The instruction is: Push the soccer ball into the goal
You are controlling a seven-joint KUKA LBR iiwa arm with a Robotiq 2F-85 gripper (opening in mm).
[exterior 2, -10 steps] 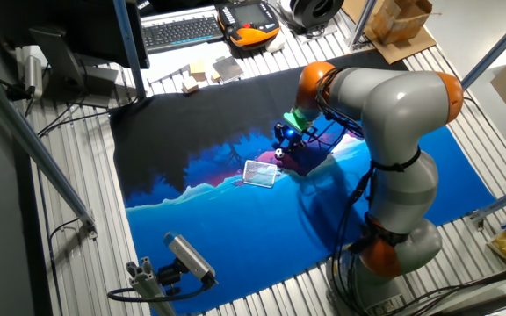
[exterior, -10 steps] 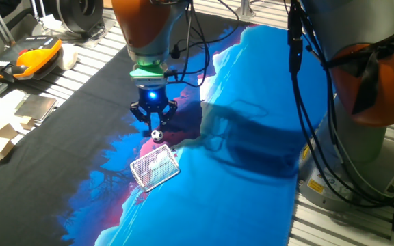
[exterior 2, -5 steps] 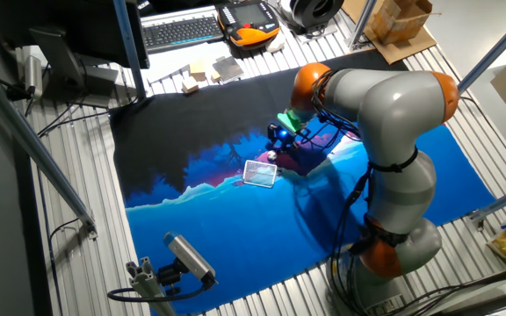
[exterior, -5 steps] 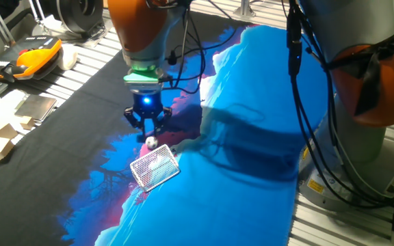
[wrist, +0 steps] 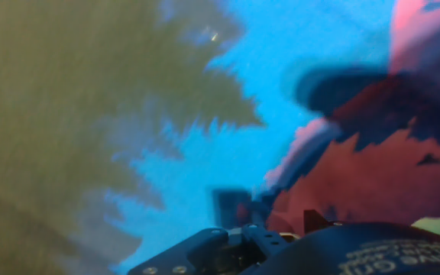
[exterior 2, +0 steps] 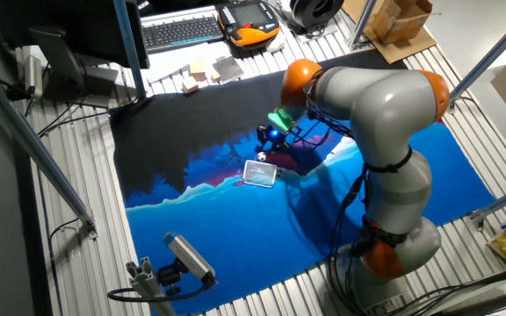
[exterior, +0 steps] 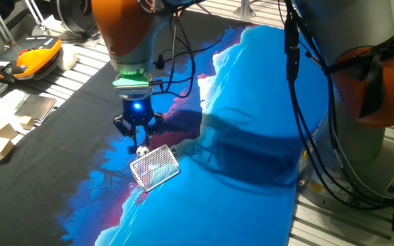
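Observation:
The soccer ball (exterior: 141,150) is a tiny white ball with black patches. It lies on the blue and black cloth, right at the upper edge of the goal (exterior: 154,166). The goal is a small white mesh frame lying tilted on the cloth. My gripper (exterior: 137,139) hangs just above and behind the ball, pointing down, with its fingers partly open and holding nothing. The other fixed view shows the gripper (exterior 2: 265,145), the ball (exterior 2: 260,157) and the goal (exterior 2: 259,173) in a short line. The hand view is blurred, and the ball and goal are out of view there.
An orange teach pendant (exterior: 36,53) and cardboard pieces (exterior: 2,133) lie at the left beyond the cloth (exterior: 252,102). A keyboard (exterior 2: 183,31) lies at the far edge. A camera on a stand (exterior 2: 187,259) sits at the near corner. Cables hang from the arm.
My gripper has moved left and toward the goal. The ball has rolled ahead of it along the goal's edge. The goal has not moved.

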